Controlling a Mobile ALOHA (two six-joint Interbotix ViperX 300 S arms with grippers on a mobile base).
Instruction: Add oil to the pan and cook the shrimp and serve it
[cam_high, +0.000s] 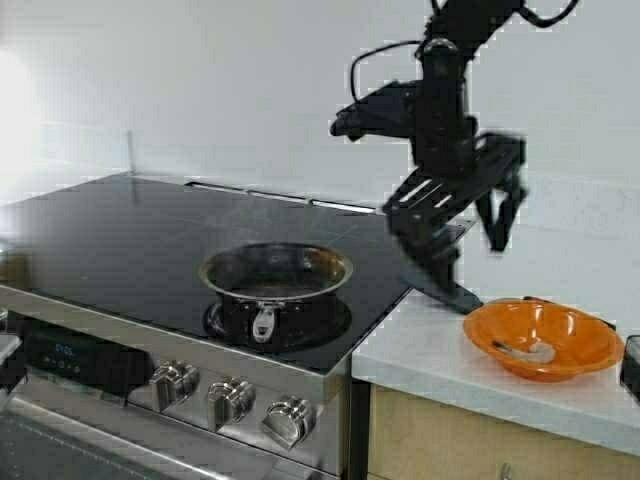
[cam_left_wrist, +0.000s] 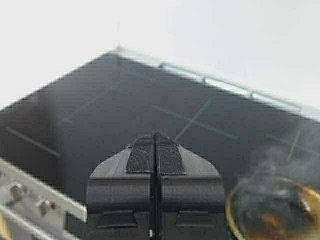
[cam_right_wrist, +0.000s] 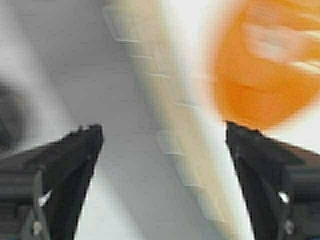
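Two arms: one at work, one idle, listed below with the scene's things from largest to smallest.
Stove (cam_high: 120, 230): black glass cooktop with a row of metal knobs along the front edge; it carries the pan on its near right burner.
Counter (cam_high: 430, 345): pale worktop just right of the stove; it carries the orange bowl.
Right gripper (cam_high: 470, 215): raised in the air over the seam between stove and counter, above and left of the bowl, tilted downward; fingers (cam_right_wrist: 70, 155) spread wide apart, nothing between them, touching nothing.
Left gripper (cam_left_wrist: 155, 155): high over the left part of the cooktop, well apart from the pan; fingers pressed flat together, holding nothing.
Pan (cam_high: 276, 272): shiny steel with a dark inside, short handle toward the knobs; a thin wisp of smoke rises from it, and the left wrist view shows browned residue. No shrimp visible inside.
Orange bowl (cam_high: 590, 350): on the counter near the right edge; a small pale curled piece lies in it.
Shrimp (cam_high: 528, 350): judged to be that pale piece, resting on the bowl's bottom, so it still waits to be cooked.
Oil: not in view.
Step in hand: judged to be reaching for the bowl to add the shrimp to the hot pan.
Advice: lower the open right gripper toward the bowl, then close it; the smoking pan wants the shrimp next.
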